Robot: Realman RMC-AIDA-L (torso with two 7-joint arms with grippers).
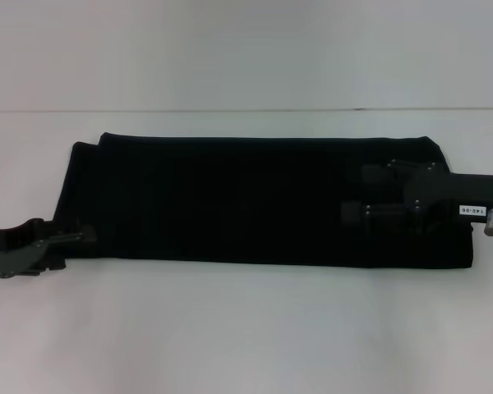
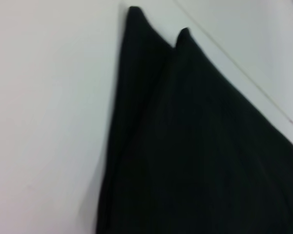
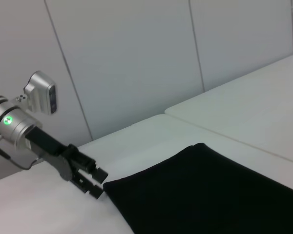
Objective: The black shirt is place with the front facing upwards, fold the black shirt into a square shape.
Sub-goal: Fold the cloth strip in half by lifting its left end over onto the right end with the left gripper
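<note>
Black shirt (image 1: 246, 197) lies flat on the white bench (image 1: 246, 328), folded into a long band running left to right across the head view; no lettering or label shows on the upper face. At its left end two layers are offset, giving two separate corners at the far edge, seen also in the left wrist view (image 2: 195, 146). The right end is squarer, with a slight step at the far corner. Left gripper (image 1: 84, 237) sits low at the near-left corner of the band, its tips at the cloth's edge; in the right wrist view (image 3: 95, 183) its fingers (image 3: 98, 172) stand wide apart right at the shirt's (image 3: 210, 195) corner, and whether any cloth lies between them cannot be told. Right gripper (image 1: 355, 193) is over the right end of the band, fingers (image 1: 370, 213) pointing left and spread apart above the fabric, not visibly gripping it. Pale panelled wall (image 3: 136, 58) behind the bench.
</note>
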